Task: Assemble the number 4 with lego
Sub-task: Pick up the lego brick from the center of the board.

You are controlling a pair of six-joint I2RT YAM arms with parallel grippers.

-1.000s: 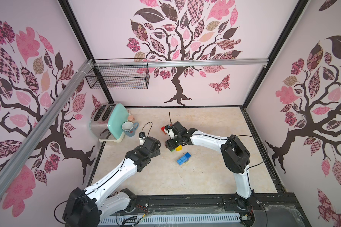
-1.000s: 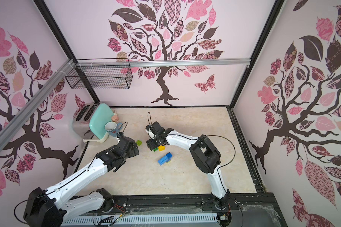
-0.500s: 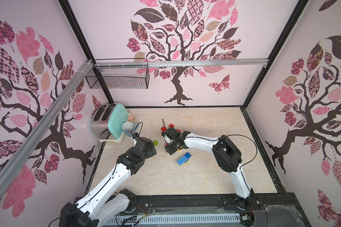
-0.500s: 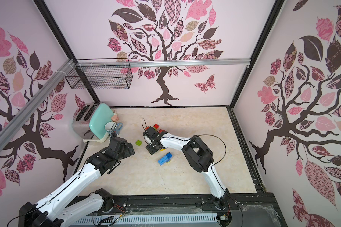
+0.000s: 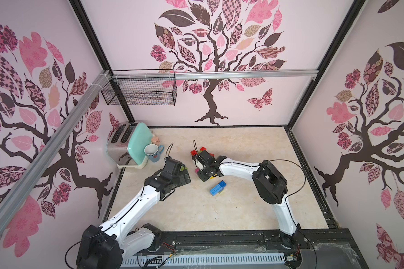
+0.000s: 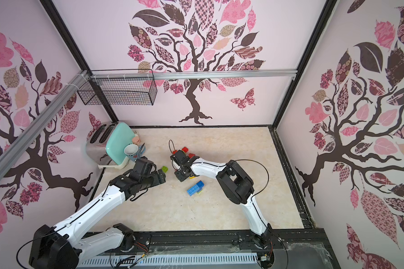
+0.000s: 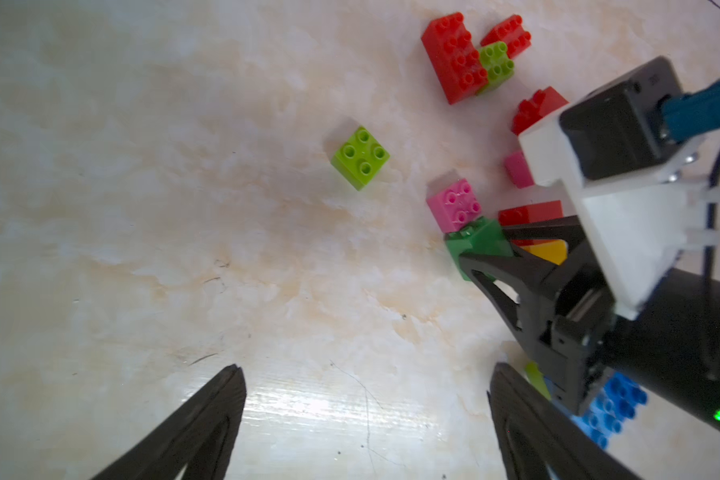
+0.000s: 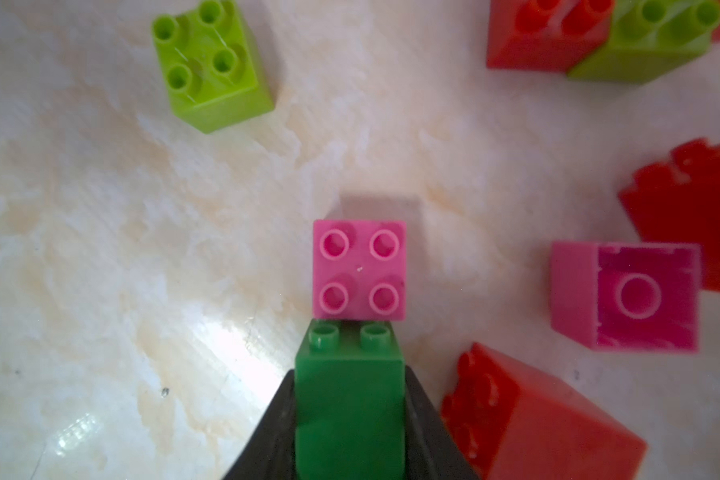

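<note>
Glossy studded green brick (image 8: 350, 395), marbled tabletop (image 8: 100, 249)

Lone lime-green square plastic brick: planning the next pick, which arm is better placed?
Left, probably: left gripper is open, facing the lime-green brick; right gripper grips a dark green plastic brick.

Right gripper (image 5: 200, 174) is down over the heap in both top views, so the green brick (image 8: 350, 399) pinched in its jaws can't be seen from above, and only slivers of red bricks (image 5: 203, 149) peek out at twelve o'clock of it. Over at nine o'clock, the left gripper (image 5: 186, 178) covers nearly all of the lime brick (image 5: 184, 167) in a top view. On the wrist views, the green brick runs off the edge, and the right arm (image 7: 682, 332) hides half the blue brick (image 7: 612, 407) and most of a pink brick (image 7: 518, 170).
</note>
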